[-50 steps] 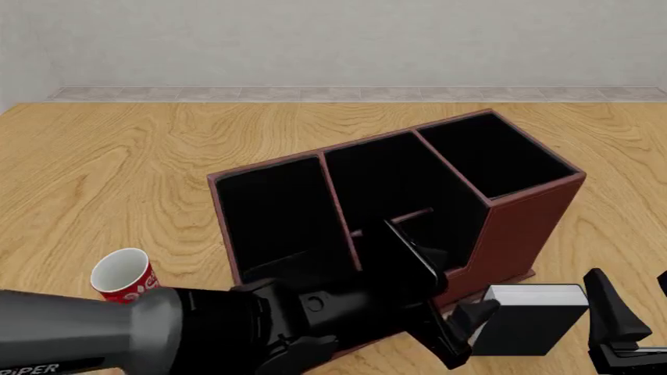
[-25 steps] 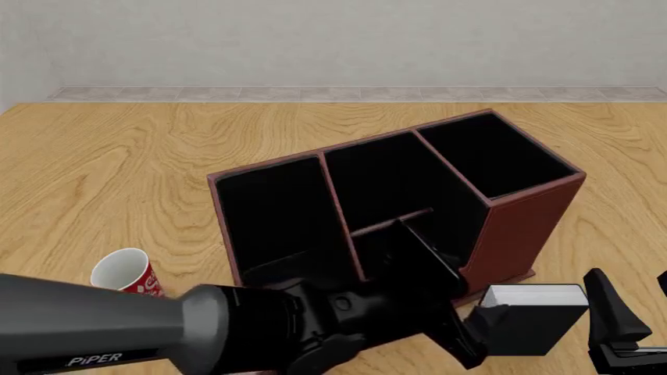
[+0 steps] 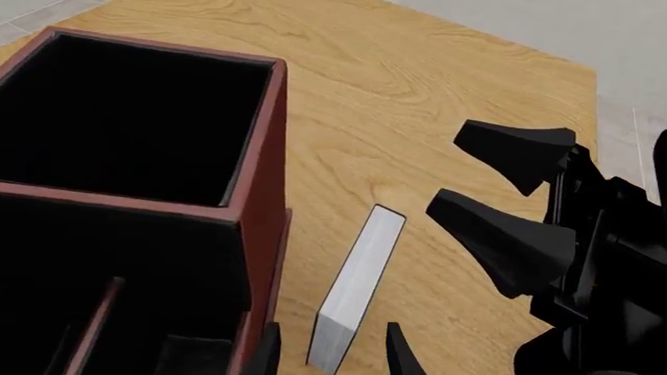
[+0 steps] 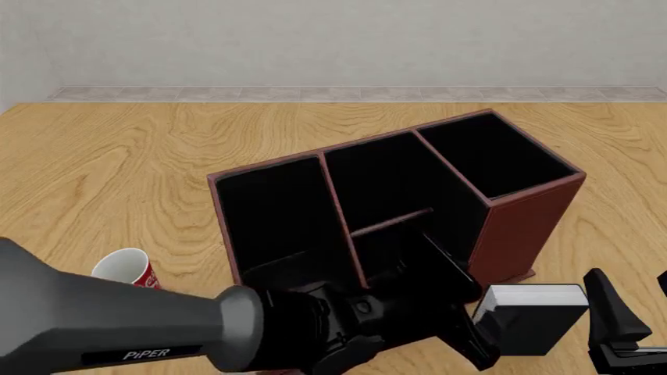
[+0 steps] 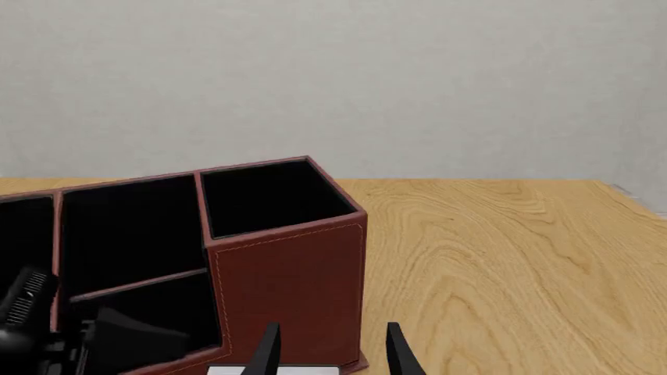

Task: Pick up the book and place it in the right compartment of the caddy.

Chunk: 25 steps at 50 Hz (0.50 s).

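1 wooden table, grey wall

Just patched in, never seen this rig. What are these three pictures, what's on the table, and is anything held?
Two simulated robot arms work at a wooden table. One picture looks from above and behind them; the others look along each arm's fingers. On the table are a reddish-brown caddy, a standing black book beside it, and a red-and-white cup. The left pincer is open, straddling the book; the right pincer is open beside it. Nothing is held.
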Each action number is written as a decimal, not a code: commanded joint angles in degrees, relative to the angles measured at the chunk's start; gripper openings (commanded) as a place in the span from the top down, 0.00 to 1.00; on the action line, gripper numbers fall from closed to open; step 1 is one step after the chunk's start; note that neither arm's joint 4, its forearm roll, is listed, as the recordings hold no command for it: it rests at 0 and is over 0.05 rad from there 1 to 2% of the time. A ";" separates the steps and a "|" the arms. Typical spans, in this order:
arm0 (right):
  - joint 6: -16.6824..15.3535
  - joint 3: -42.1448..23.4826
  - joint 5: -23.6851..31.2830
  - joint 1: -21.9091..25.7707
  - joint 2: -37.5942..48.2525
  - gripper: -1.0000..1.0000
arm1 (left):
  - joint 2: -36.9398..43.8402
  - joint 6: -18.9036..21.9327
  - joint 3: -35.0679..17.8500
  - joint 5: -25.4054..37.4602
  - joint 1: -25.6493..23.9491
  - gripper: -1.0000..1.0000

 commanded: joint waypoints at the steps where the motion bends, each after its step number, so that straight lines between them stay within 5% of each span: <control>1: 0.01 0.00 -0.01 -0.01 -0.01 0.00 | 1.82 -0.55 -1.40 -0.20 -0.12 0.00; 25: -0.01 0.00 0.00 0.00 0.00 0.00 | 5.90 -1.39 -3.82 -1.19 -0.90 0.00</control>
